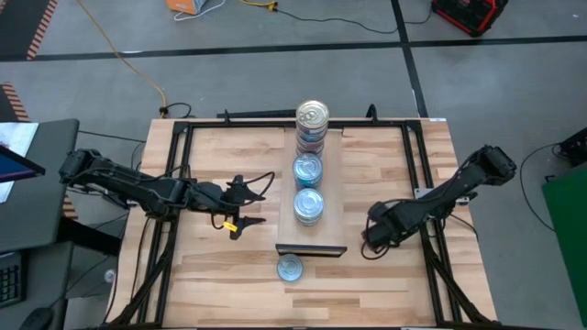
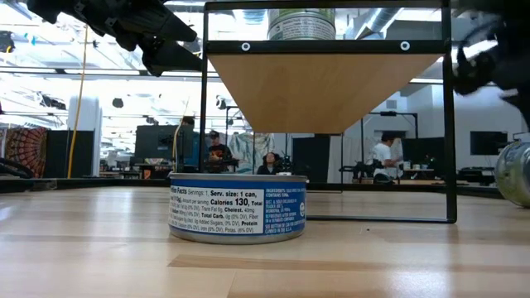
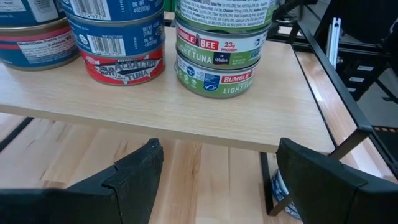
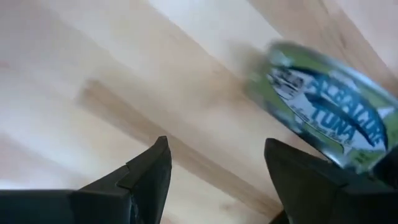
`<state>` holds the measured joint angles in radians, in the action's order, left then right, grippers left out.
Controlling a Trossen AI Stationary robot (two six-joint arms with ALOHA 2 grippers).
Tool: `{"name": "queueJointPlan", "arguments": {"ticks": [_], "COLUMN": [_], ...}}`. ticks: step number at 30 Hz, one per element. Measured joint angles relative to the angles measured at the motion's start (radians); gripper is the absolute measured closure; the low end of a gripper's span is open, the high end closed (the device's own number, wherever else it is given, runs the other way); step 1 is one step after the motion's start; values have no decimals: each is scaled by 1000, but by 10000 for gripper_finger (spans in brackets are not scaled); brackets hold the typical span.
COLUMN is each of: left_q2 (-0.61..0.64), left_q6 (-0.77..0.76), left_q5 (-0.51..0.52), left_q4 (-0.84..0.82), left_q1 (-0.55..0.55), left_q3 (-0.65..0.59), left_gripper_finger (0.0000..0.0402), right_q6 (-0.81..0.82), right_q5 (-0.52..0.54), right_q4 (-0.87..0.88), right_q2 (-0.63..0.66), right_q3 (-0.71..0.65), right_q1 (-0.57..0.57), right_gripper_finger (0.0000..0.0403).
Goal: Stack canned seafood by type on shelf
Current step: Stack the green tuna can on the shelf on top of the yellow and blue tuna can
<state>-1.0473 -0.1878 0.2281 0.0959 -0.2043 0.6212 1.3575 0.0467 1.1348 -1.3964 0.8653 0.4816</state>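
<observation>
The shelf [image 1: 332, 183] runs from the table's far side toward the near side. Three stacks of canned seafood stand on it: a silver-topped, blue-and-red-labelled stack [image 1: 313, 115] at the far end and two blue-topped stacks [image 1: 308, 169], [image 1: 308, 204]. One blue can [image 1: 290, 268] stands on the tabletop by the shelf's near end. My left gripper [image 1: 261, 197] hovers open left of the shelf, its fingers facing the stacks [image 3: 217, 56]. My right gripper [image 1: 371, 240] is open right of the shelf, pointing down at the table. A green-labelled tuna can [image 4: 329, 118] lies beside its fingers, untouched.
Black frame rails [image 1: 417, 174] border the tabletop on both sides and at the back. In the low view the blue can [image 2: 238, 207] stands before the shelf's black legs [image 2: 449, 132]. People sit in the room far behind.
</observation>
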Motion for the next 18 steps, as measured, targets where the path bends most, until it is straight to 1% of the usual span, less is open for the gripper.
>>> {"name": "queueJointPlan", "arguments": {"ticks": [2, 6, 8, 11, 13, 18], "left_q2": [0, 0, 0, 0, 0, 0], "left_q6": [0, 0, 0, 0, 0, 0], "left_q5": [4, 4, 4, 0, -1, -4], "left_q4": [0, 0, 0, 0, 0, 0], "left_q1": [0, 0, 0, 0, 0, 0], "left_q3": [0, 0, 0, 0, 0, 0], "left_gripper_finger": [100, 100, 100, 100, 100, 100], "right_q6": [-53, -187, -265, -403, -513, -765], "right_q5": [41, 173, 197, 196, 187, 91], "right_q4": [0, 18, 42, 97, 100, 97], "right_q2": [0, 0, 0, 0, 0, 0], "right_q3": [34, 85, 87, 79, 77, 77], "right_q1": [0, -4, -24, -79, -118, -228], "right_gripper_finger": [117, 117, 117, 117, 117, 117]}}
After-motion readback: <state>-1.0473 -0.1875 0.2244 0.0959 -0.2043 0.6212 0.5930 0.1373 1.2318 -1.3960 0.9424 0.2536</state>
